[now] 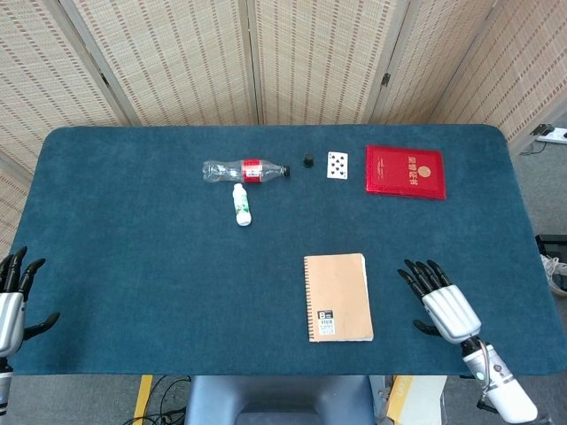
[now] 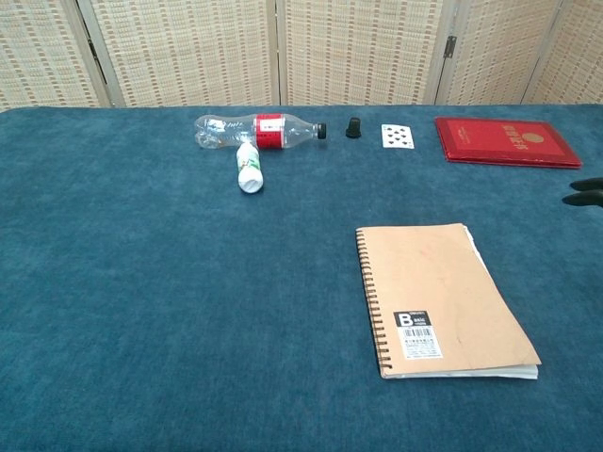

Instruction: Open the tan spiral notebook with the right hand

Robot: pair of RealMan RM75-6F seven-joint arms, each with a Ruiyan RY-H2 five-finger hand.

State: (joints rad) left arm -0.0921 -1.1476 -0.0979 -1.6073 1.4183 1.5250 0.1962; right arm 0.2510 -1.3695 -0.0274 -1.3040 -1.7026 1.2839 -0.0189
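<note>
Beside closed notebook (image 1: 337, 297), right hand (image 1: 440, 300) empty, spread; left hand (image 1: 11, 297) spread, head view only

The chest view barely catches the right hand (image 2: 586, 191): just a couple of dark fingertips poking in at the right edge, the rest cut off. The left hand (image 1: 12, 301) is chopped by the left edge of the head view and doesn't show in the chest view at all. The right arm runs out the bottom right corner of the head view. The gold print on the red booklet (image 1: 406, 171) is too small to read, same with the barcode sticker on the tan spiral notebook (image 2: 439, 298). Can't tell what the small black object (image 1: 308, 161) by the playing card (image 1: 337, 165) is.
</note>
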